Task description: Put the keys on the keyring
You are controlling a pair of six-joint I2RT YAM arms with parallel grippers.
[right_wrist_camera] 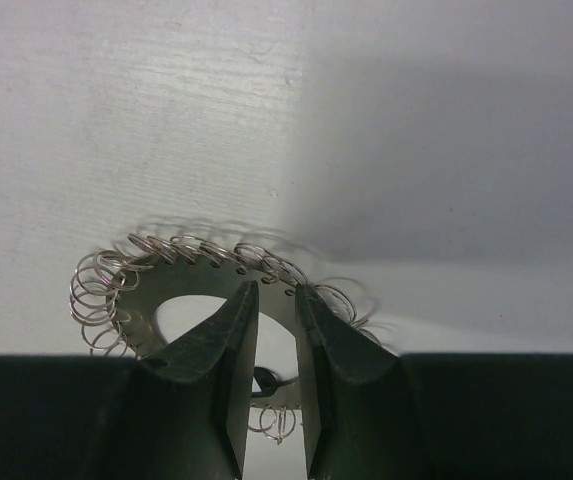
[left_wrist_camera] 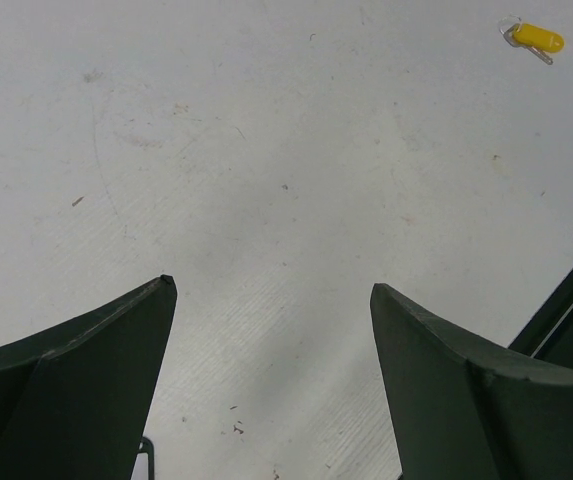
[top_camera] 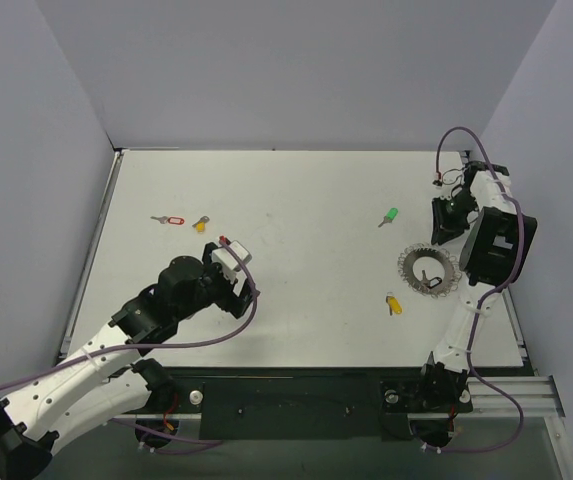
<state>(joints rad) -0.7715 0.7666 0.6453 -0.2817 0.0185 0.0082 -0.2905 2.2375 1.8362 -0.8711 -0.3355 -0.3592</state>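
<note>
on the table's right side: right gripper [right_wrist_camera: 274, 290] drawn narrow over the keyring [top_camera: 429, 270]

near the right edge of the matte white table [top_camera: 296, 190], lying flat: a thin silver disc with a wide round hole, pierced by small holes along its band and fringed all round with fine wire loops. directly over that band, the dark wedge-shaped fingers [right_wrist_camera: 216, 350] of the right gripper, tapered tips close together, only a slim slit between. grip or no grip: impossible to tell. inside the slit, a small dark piece [right_wrist_camera: 264, 380] and a few more wire loops.

near the keyring but apart from it, a green key [top_camera: 390, 216] on the far side and a yellow key [top_camera: 394, 303] on the near side. well off to the left, a red-tagged key [top_camera: 169, 220] just beside a second yellow key [top_camera: 201, 224]. each a small silver blade under a smooth plastic head.

at the near left, left gripper [left_wrist_camera: 271, 285] spread wide over faintly scuffed tabletop, flat dark fingers holding nothing.
</note>
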